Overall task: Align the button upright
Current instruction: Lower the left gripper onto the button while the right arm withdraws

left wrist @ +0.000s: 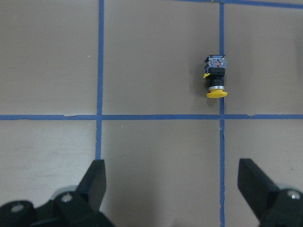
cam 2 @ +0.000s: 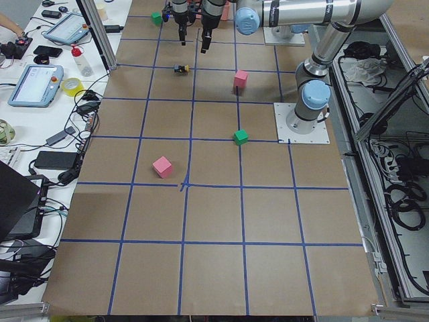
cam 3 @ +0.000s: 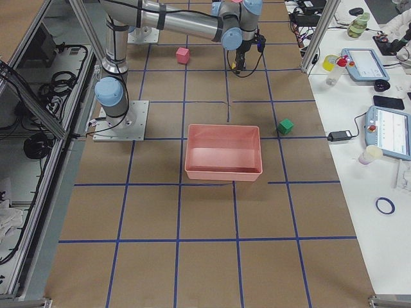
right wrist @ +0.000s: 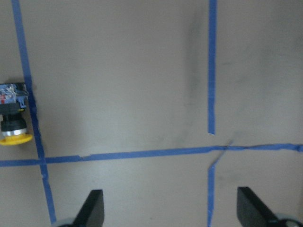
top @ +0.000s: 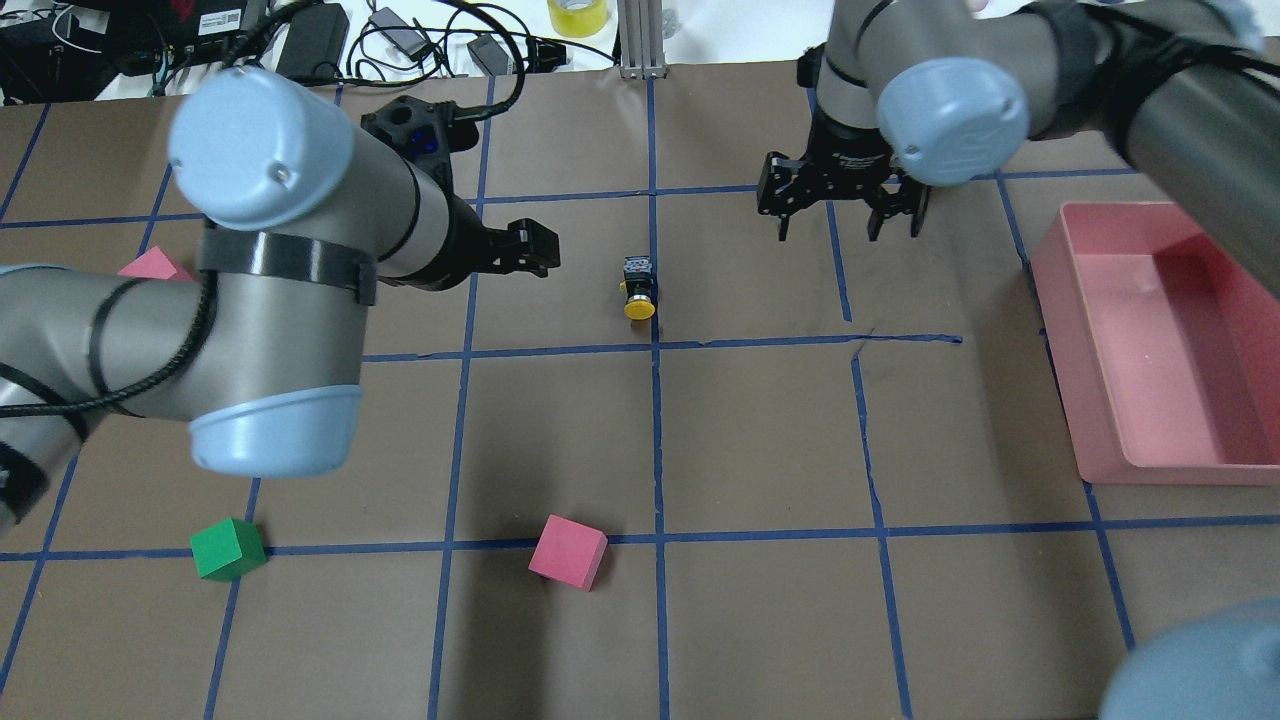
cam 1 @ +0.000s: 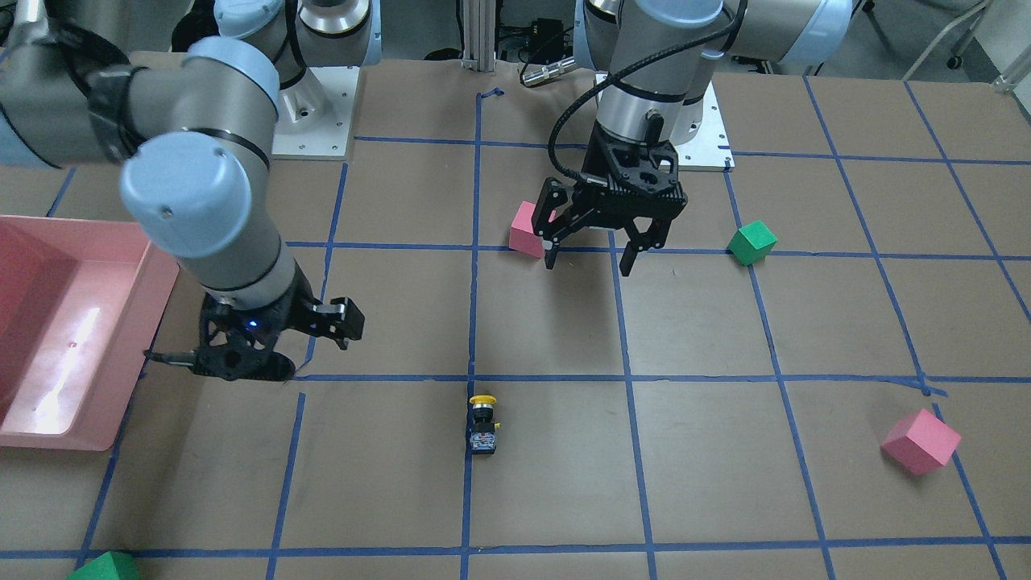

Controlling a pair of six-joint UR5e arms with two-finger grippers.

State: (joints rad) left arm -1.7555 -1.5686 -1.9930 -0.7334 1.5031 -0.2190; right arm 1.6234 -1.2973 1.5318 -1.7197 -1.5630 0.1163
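Note:
The button [cam 1: 482,423] lies on its side on a blue tape line. Its yellow cap points toward the robot and its silvery base points away. It also shows in the overhead view [top: 638,290]. My left gripper [cam 1: 590,262] hangs open and empty above the table, on the robot's side of the button. In the left wrist view [left wrist: 182,189] the button [left wrist: 215,78] lies ahead and to the right, apart from the fingers. My right gripper [top: 845,232] is open and empty, off to the button's other side. In the right wrist view the button [right wrist: 13,116] sits at the left edge.
A pink tray [top: 1065,330] stands on the robot's right. A pink cube [cam 1: 527,229] lies beside the left gripper and another [cam 1: 921,441] lies far on the left side. A green cube [cam 1: 751,242] and a second one [cam 1: 105,568] lie on the brown taped table.

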